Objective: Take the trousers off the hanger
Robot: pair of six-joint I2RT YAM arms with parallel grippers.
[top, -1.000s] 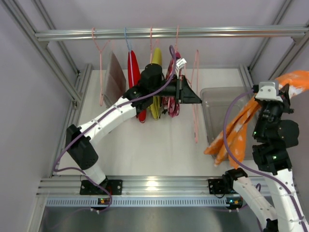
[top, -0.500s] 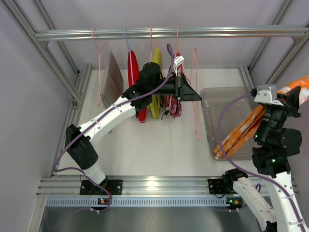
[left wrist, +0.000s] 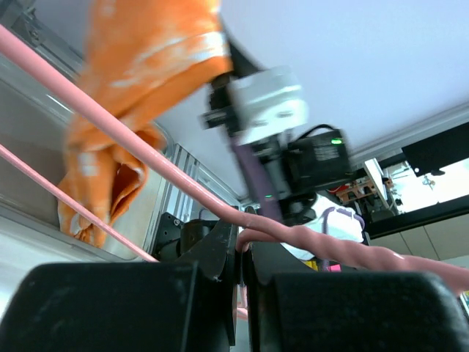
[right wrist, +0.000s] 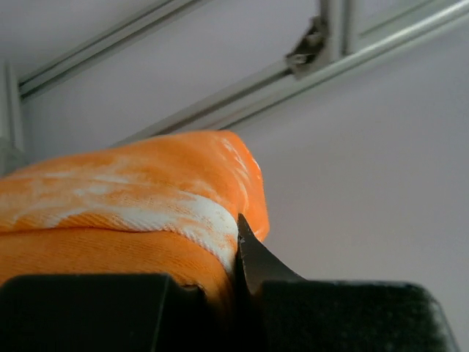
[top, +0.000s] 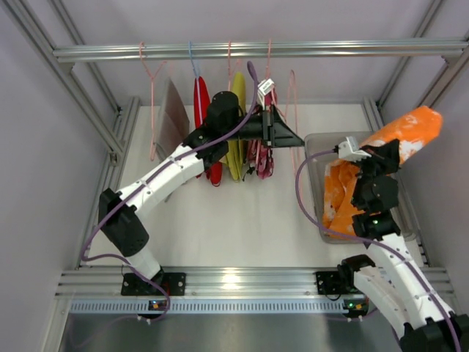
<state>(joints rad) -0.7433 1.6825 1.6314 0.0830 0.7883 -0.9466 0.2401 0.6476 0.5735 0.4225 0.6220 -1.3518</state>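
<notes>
**Orange pair off its hanger, held over the bin**

- Orange trousers [top: 414, 128]: bunched in the right gripper [top: 392, 150], high above the bin's [top: 314, 169] right side. The free end droops down into the bin. No hanger wire shows in the cloth, so this pair reads as already off.
- Right jaws: clenched on a thick fold of the orange cloth. The right wrist view shows the fabric [right wrist: 132, 198] pinched between the fingers, bulging over the left one.
- Left gripper [top: 289, 138]: just left of the bin's far corner. Its jaws are clamped on a pink hanger [left wrist: 168, 174], the wire running out between the tips in the left wrist view.
- Pink pair [top: 261, 158]: hangs left of the bin among other garments, close by the left gripper. Whether the gripped hanger carries it I cannot tell.

Handling, as judged:
- Light, soft and limp. It holds no shape of its own, and the legs fold and trail wherever they are let go.
- Not fragile. A firm pinch should do no harm.
- Thin single layers may slide out of the jaws, so a doubled fold or the waistband looks the safest hold.
- Trailing legs could snag the bin's rim, so a hold nearer mid-length would shorten the hang.
</notes>
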